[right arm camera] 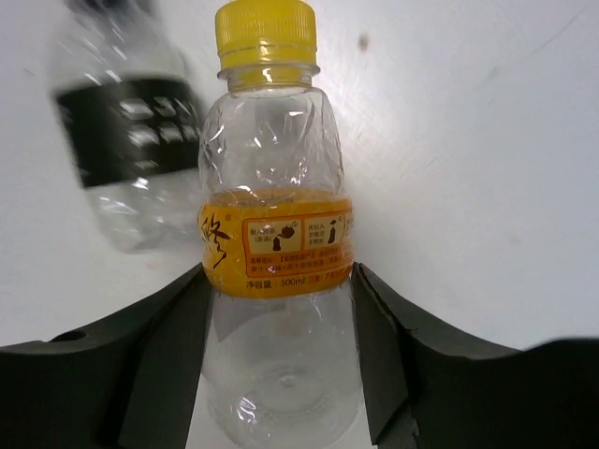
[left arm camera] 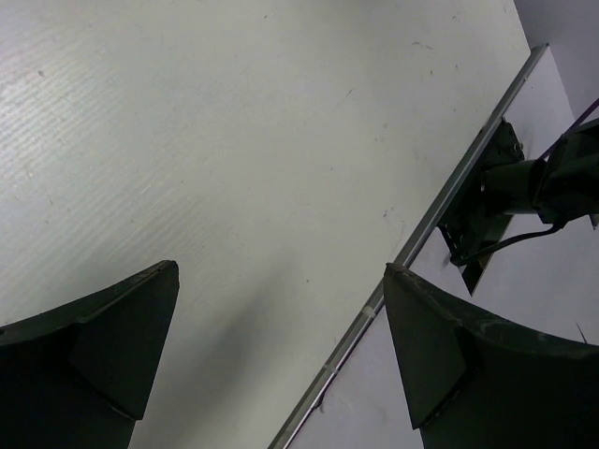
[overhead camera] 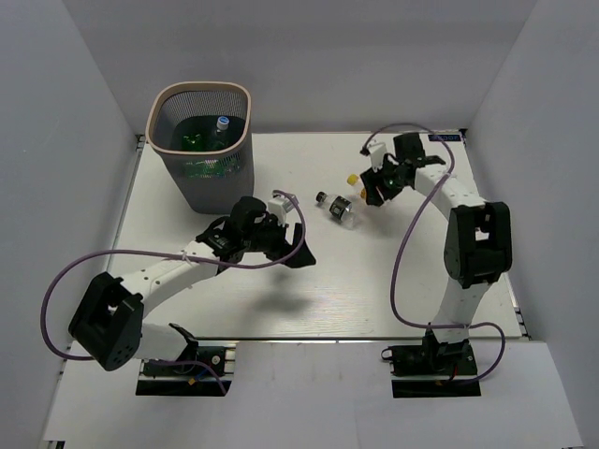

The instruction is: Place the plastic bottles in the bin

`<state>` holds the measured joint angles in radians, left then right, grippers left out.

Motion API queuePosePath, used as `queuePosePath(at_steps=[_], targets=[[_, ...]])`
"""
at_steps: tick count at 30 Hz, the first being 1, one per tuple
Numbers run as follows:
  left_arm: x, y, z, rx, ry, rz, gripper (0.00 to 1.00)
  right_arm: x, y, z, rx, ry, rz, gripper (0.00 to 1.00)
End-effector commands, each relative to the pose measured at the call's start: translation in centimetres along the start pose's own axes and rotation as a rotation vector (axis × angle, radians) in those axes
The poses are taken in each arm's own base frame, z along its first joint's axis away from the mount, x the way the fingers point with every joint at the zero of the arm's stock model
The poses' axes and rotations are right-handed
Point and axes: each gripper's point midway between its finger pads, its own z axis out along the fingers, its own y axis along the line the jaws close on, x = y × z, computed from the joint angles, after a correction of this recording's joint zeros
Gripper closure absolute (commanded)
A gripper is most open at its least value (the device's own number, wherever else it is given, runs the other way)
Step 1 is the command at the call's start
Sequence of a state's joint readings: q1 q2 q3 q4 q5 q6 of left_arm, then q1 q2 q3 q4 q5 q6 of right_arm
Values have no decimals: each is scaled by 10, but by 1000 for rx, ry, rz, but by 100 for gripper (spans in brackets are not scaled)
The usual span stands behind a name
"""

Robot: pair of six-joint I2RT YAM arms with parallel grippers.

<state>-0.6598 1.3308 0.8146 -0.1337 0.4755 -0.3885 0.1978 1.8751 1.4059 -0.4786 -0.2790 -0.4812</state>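
Observation:
The bin stands at the far left of the table and holds green bottles and a clear blue-capped bottle. My right gripper is shut on the orange-labelled bottle, which has a yellow cap; the fingers press its lower body from both sides, well above the table. A clear black-capped bottle with a dark label lies beside it and shows blurred in the right wrist view. My left gripper is open and empty over the table's middle.
The white table's front edge runs across the left wrist view, with the right arm's base beyond it. White walls enclose the table on the left, back and right.

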Motion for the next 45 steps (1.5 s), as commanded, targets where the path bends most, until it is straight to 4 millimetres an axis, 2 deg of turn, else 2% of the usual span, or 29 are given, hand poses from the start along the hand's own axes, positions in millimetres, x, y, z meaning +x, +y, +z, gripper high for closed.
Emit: queuePosePath(at_steps=[1,6,7,8,9,10,11,12,14,16,18,19,20,22,23,24,25,27,28,29,30,31,33,36,39,40,42,43,45], targets=[[0,-10,-4,27,-46,-11,0,-117,2,-85,13,-309,-162,92],[13,-9,-3,36,-46,-26,0,-218,60,-144,-177,-585,-228,94],[19,-7,-3,31,-35,-41,0,-247,89,-164,-229,-669,-292,94],[25,-4,-2,26,-24,-47,0,-259,103,-170,-263,-710,-318,95],[27,-8,-2,40,-14,-43,0,-286,114,-189,-268,-814,-348,95],[32,-6,-2,36,-6,-48,0,-300,151,-193,-348,-859,-401,95],[34,-5,-1,36,-6,-48,0,-307,165,-199,-389,-890,-399,95],[34,-7,-1,44,-2,-47,0,-332,183,-216,-398,-1023,-464,97],[40,-8,-1,47,11,-47,0,-356,217,-223,-430,-1140,-510,97],[39,-7,-3,39,4,-46,0,-377,232,-243,-443,-1280,-525,97],[38,-7,-4,24,-2,-41,0,-392,252,-226,-497,-1313,-471,97],[38,-9,-6,25,-3,-49,0,-409,256,-258,-462,-1428,-494,97],[38,-8,-7,15,-5,-51,0,-413,270,-221,-501,-1396,-472,97],[38,-7,-9,5,-8,-51,0,-428,276,-217,-491,-1450,-435,97],[37,-12,-10,15,-12,-51,0,-429,282,-204,-504,-1455,-419,97],[37,-10,-10,6,-16,-52,0,-434,283,-211,-504,-1497,-411,97],[34,-13,-12,11,-26,-47,0,-437,284,-188,-489,-1469,-369,95],[32,-14,-14,14,-34,-43,3,-440,287,-164,-477,-1455,-354,91],[31,-15,-13,18,-41,-39,5,-443,285,-160,-440,-1465,-351,83],[26,-17,-14,20,-45,-37,6,-441,289,-141,-439,-1447,-348,78],[21,-20,-15,26,-56,-31,11,-442,287,-136,-421,-1445,-345,59],[21,-20,-15,26,-56,-31,15,-443,287,-133,-412,-1448,-347,46],[18,-20,-16,18,-61,-32,20,-446,284,-132,-388,-1459,-329,32],[11,-18,-13,-2,-72,-32,23,-450,281,-157,-384,-1502,-344,25],[-1,-14,-8,-26,-116,-45,22,-453,267,-190,-329,-1550,-362,28],[-10,-14,-7,-35,-153,-71,20,-454,249,-216,-275,-1569,-345,31],[-15,-12,3,-29,-160,-102,19,-453,236,-222,-225,-1543,-350,32],[-17,-10,8,-32,-169,-134,19,-452,212,-243,-184,-1548,-353,32],[-29,-13,16,-22,-182,-159,17,-444,189,-226,-144,-1430,-300,28]])
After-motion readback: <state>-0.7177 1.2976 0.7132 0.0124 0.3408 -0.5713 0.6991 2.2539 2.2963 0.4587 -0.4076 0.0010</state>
